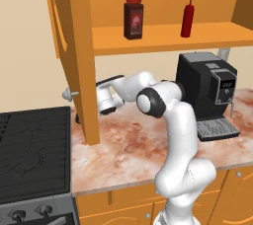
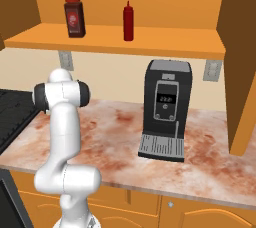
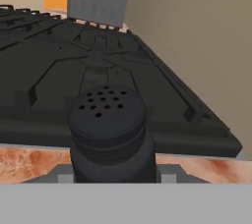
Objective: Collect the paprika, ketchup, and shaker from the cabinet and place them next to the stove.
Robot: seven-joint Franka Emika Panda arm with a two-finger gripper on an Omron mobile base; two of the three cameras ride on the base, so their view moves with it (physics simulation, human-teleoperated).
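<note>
The black shaker, its rounded top dotted with holes, stands upright between my gripper's jaws in the hand view, low over the marbled counter at the stove's edge. My gripper is shut on it. In the left base view my hand reaches behind the cabinet door, which hides the fingers. The paprika and the ketchup stand upright on the cabinet shelf.
A large black coffee machine stands on the counter to the right of my arm. The open cabinet door hangs down close to my hand. The stove lies left of the counter.
</note>
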